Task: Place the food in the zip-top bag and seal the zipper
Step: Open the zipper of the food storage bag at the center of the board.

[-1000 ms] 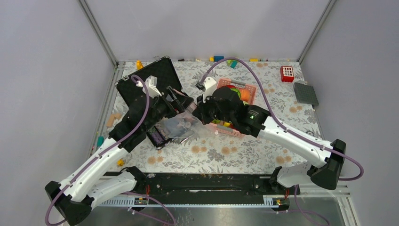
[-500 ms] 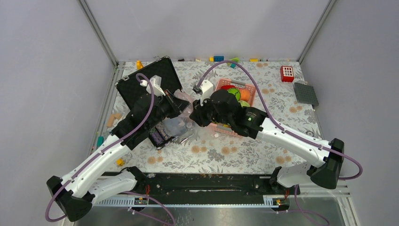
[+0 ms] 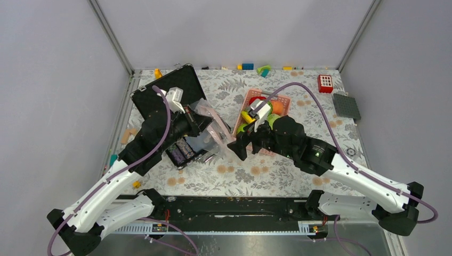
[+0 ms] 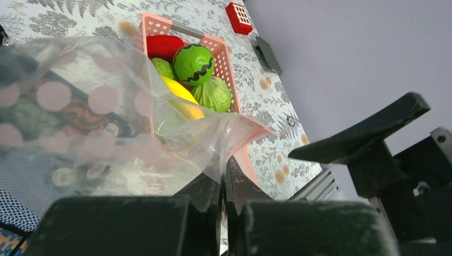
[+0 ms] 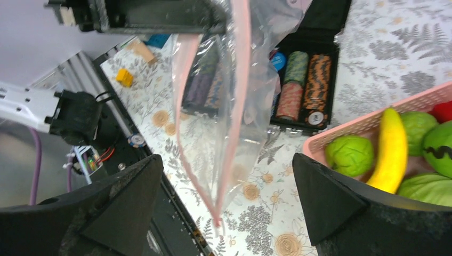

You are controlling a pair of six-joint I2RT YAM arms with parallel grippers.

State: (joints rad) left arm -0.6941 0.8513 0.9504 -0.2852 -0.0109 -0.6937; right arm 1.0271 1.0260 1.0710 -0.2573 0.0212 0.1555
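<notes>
One table (image 3: 298, 160) carries it all, and one pink basket (image 4: 159, 24) is the landmark. Left of the basket lies one open black case (image 3: 168, 93).

Between case and basket hangs the one bag (image 3: 213, 133), lifted clear of the table and empty of food. Its mouth seems to face the basket, likely so pieces can be passed straight across.

The left pincer (image 4: 224, 181), left of the basket, is pinched tight on the bag's edge and holds it up. The right pincer (image 5: 225, 160), just left of the basket's near corner, gapes wide with nothing in it. I judge it is placed either to take the other lip or to turn to the basket.

All the food (image 5: 418, 125) sits in the basket: one banana (image 5: 392, 149), four green pieces (image 5: 349, 154), one of them dark-striped, one red piece (image 4: 162, 47) and one orange piece (image 3: 277, 106).

The chips (image 5: 306, 80) stand in rows in the case. The bag hides some, so I cannot count them.

The zipper (image 5: 233, 106), which I take to be the pink strip, is unsealed.
</notes>
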